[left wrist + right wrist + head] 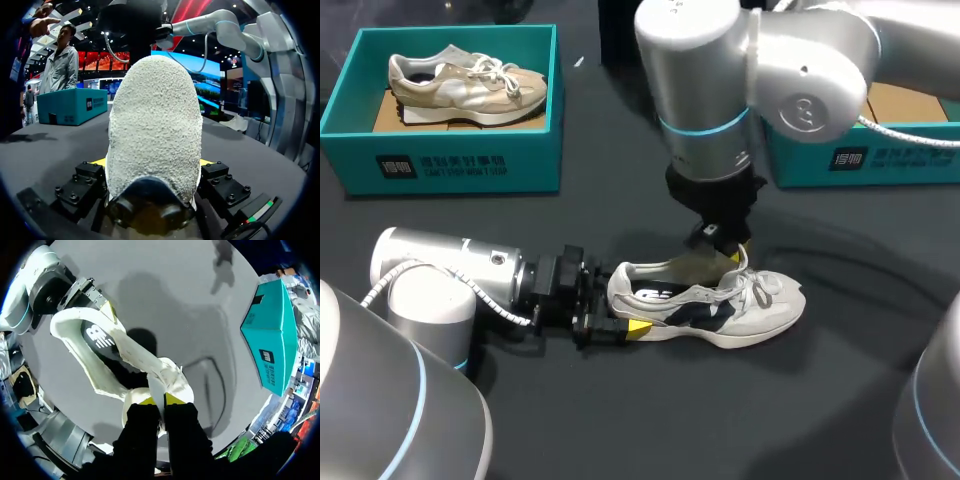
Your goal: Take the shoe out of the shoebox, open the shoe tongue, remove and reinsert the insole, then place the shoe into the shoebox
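A white and navy shoe (pixel 715 305) lies on its sole in the middle of the dark table, toe to the right. My left gripper (pixel 620 320) comes in low from the left, with its fingers set wide on either side of the heel (pixel 152 125) and both touching it. From above, my right gripper (pixel 735 250) is shut on the raised tongue (pixel 150 362), which runs up between its yellow tips (pixel 160 400). The dark insole (pixel 100 337) shows inside the shoe's mouth.
A teal shoebox (pixel 450 160) at the back left holds a beige shoe (pixel 470 85). A second teal shoebox (pixel 865 155) stands at the back right, partly hidden behind my right arm. Bare dark tabletop lies in front of the shoe.
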Robot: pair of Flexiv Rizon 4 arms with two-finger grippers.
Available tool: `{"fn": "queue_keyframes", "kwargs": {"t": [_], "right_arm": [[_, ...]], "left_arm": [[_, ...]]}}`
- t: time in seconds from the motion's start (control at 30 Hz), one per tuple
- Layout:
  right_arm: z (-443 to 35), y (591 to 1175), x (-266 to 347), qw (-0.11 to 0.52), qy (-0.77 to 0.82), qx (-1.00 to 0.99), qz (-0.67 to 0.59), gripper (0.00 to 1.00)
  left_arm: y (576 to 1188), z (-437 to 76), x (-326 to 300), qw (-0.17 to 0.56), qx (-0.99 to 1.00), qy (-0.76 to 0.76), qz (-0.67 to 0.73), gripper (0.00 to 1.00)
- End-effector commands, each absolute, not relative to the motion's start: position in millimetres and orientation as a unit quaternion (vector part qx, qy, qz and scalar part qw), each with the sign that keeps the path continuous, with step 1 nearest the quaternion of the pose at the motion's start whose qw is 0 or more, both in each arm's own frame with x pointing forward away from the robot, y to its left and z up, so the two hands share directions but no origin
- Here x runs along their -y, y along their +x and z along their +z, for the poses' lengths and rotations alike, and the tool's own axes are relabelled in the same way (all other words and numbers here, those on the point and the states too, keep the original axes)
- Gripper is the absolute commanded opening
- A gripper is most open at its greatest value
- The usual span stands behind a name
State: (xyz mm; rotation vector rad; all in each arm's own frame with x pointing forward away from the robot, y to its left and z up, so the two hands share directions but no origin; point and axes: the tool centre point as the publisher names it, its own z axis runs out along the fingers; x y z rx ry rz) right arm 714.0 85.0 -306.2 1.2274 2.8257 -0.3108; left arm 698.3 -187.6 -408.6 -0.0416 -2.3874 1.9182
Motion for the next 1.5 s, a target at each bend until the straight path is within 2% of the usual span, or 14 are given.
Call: {"fn": "queue_keyframes", "kwargs": {"t": [0.03,0.3,0.57,0.73,0.77,0.83,0.87,0.97,1.23,1.5], "right_arm": [[-306,712,-72,-0.019,0.400,-0.915,-0.055,0.00],[-307,711,-71,-0.023,0.392,-0.918,-0.053,0.00],[-320,709,-47,-0.044,0.363,-0.928,-0.067,0.00],[-331,704,-29,-0.033,0.382,-0.922,-0.059,0.00],[-333,703,-26,-0.036,0.391,-0.917,-0.072,0.13],[-335,702,-24,-0.029,0.397,-0.914,-0.079,0.22],[-335,700,-21,-0.025,0.408,-0.909,-0.080,0.30],[-335,697,-17,-0.013,0.422,-0.902,-0.085,0.45],[-324,691,-4,0.010,0.466,-0.876,-0.121,0.44],[-271,687,-8,0.065,0.474,-0.870,-0.124,0.43]], "left_arm": [[699,-410,187,0.039,0.779,-0.013,0.625,0.00],[699,-410,187,0.039,0.779,-0.013,0.625,0.00],[699,-410,187,0.039,0.779,-0.013,0.625,0.00],[699,-410,187,0.039,0.779,-0.013,0.625,0.00],[699,-410,187,0.039,0.779,-0.013,0.625,0.00],[699,-410,187,0.039,0.779,-0.013,0.625,0.00],[699,-410,187,0.039,0.779,-0.013,0.625,0.00],[699,-410,187,0.039,0.779,-0.013,0.625,0.00],[699,-410,187,0.039,0.779,-0.013,0.625,0.00],[699,-410,187,0.039,0.779,-0.013,0.625,0.00]]}}
